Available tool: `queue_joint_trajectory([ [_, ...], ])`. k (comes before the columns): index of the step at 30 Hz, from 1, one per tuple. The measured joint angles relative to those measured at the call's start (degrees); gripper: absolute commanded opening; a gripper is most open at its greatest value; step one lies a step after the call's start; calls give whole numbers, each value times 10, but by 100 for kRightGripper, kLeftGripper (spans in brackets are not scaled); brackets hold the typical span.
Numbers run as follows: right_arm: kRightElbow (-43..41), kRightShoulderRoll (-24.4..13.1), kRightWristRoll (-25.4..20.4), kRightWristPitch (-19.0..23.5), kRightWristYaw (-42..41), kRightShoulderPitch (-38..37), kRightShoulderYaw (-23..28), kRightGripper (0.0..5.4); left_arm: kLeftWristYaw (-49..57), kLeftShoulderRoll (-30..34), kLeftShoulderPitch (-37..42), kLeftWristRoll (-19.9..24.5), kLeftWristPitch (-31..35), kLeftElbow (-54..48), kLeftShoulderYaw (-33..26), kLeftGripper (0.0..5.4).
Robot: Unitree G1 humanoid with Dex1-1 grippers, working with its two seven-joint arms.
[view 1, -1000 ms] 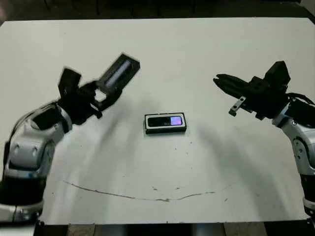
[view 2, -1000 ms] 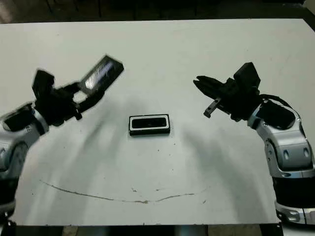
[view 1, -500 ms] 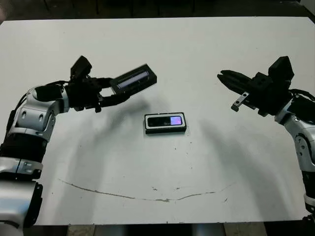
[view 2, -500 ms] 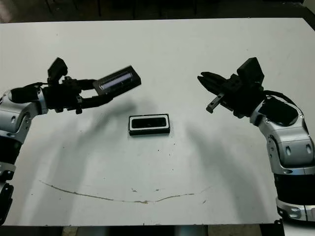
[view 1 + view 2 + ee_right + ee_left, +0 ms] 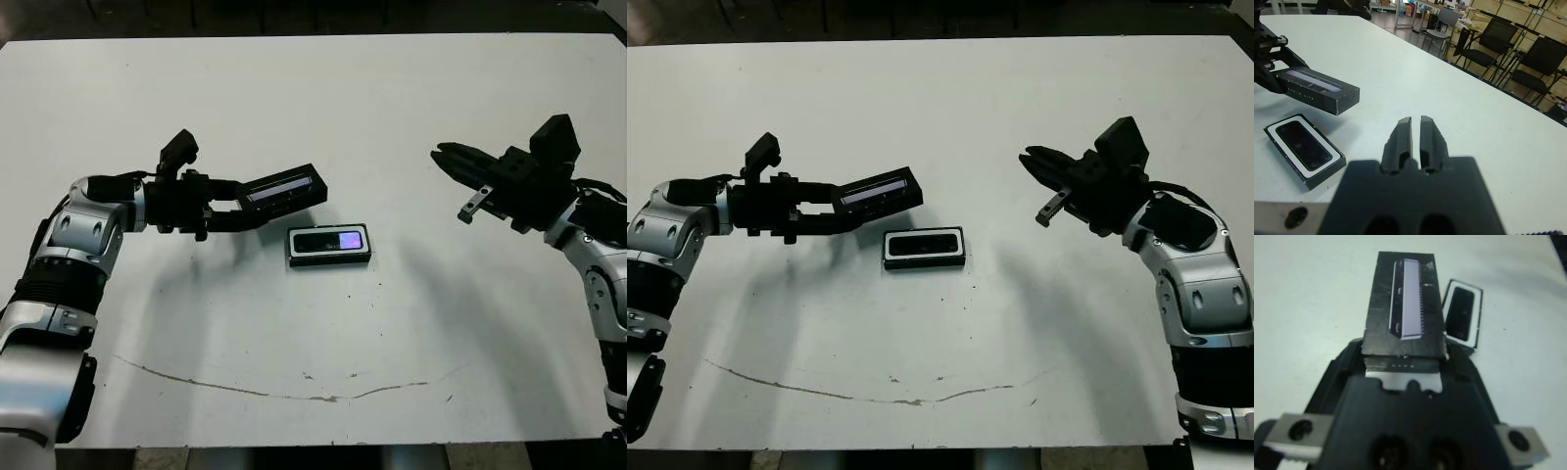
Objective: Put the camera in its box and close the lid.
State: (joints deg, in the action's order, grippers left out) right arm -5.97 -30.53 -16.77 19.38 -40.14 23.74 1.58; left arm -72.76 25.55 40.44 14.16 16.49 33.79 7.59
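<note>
- Since a second ago the left end effector (image 5: 227, 204) has swung the lid (image 5: 282, 189) down from a raised, tilted pose to a nearly level one, just beside the box (image 5: 329, 246) on its far left; the right arm has barely shifted.
- The left end effector is clamped on one short end of the lid, which hangs above the surface (image 5: 392, 98) without touching the box.
- The lid is a flat black rectangular slab with matte, slightly scuffed faces and a long glossy grey-purple strip along its top; small pale marks run beside the strip, too small to read.
- The box is a shallow rectangular tray with black outer walls and a white lining with rounded inner corners, lying flat near the middle of the surface.
- The camera (image 5: 331, 241) lies inside the box: a slim black bar with a shiny purple-blue patch at its right end.
- The right end effector (image 5: 450, 163) hovers well to the right of the box, holding nothing, its two black fingers (image 5: 1403, 137) almost together with only a thin slit between them.
- The surface is smooth and white, with a thin brownish curved line near its front edge.
</note>
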Motion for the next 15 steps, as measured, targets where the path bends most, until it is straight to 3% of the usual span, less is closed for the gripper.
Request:
queue_joint_trajectory([
  [6, 3, 0, 0, 0, -1, 0, 0, 0, -23, -11, -1, 26, 16, 5, -11, 266],
  [15, 2, -1, 0, 3, -1, 2, -2, 0, -64, -12, -3, 14, 23, 31, 16, 266],
])
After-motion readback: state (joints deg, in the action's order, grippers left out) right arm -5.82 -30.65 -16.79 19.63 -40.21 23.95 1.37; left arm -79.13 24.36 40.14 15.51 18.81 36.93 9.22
